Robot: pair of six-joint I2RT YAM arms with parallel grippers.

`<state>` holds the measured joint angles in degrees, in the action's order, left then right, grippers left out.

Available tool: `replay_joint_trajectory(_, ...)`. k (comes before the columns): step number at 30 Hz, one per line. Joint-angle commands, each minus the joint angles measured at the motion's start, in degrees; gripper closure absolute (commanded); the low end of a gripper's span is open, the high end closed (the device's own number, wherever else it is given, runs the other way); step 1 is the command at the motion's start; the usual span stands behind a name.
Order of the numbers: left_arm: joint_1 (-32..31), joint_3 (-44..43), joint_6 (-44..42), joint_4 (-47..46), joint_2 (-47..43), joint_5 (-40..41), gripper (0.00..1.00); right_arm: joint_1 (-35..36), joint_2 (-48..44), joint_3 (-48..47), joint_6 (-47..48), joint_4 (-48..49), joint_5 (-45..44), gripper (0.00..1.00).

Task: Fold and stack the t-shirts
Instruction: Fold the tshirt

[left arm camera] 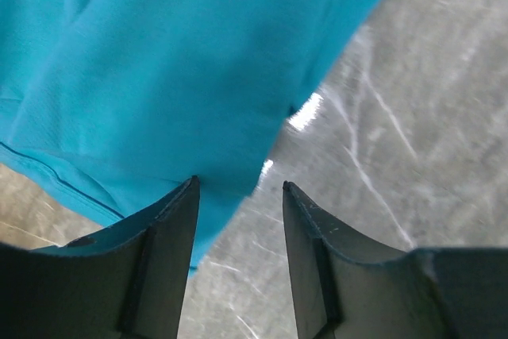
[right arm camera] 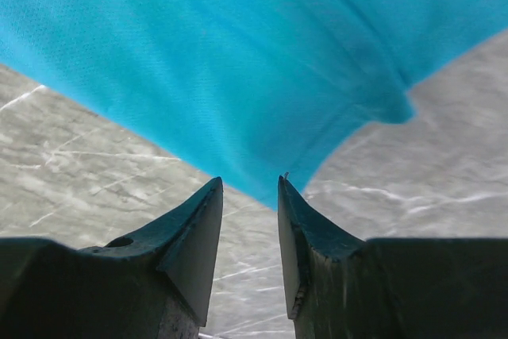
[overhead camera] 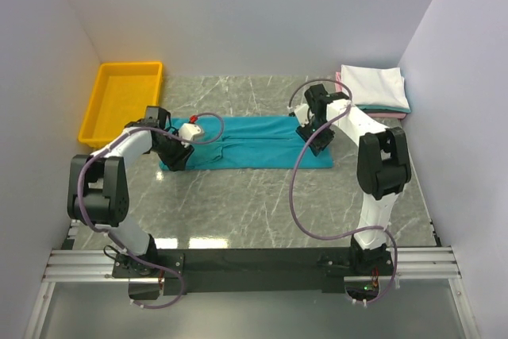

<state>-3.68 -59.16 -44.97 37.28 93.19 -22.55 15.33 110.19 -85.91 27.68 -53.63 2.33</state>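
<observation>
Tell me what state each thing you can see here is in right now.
teal t-shirt: lying flat, folded into a long strip, not held.
folded stack: white t-shirt on top, in the far right corner.
yellow bin: upright, far left.
left end effector: open, at the strip's left end.
right end effector: open, at the strip's right end.

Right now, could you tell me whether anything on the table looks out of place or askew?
Nothing serious. The teal t-shirt lies flat as a long band with creases near its middle, and the white shirt topping the folded stack sits slightly skewed over the layers below. Nothing looks spilled or damaged.
</observation>
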Motion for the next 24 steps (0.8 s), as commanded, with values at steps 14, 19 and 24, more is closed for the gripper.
replay_joint_trajectory(14,1.57,-1.14,-0.73,-3.97,6.65,6.11,0.57,-0.39,10.22,1.36,-0.52,4.41,-7.42,0.64)
replay_joint_trajectory(19,2.89,-3.94,-4.59,1.38,5.52,2.78,0.48,-0.04,9.35,-0.05,1.23,2.13,-8.92,0.65)
replay_joint_trajectory(24,2.89,-7.89,-5.4,10.61,-0.53,-7.41,0.44,0.49,1.97,-3.28,3.78,-4.9,4.12,0.63)
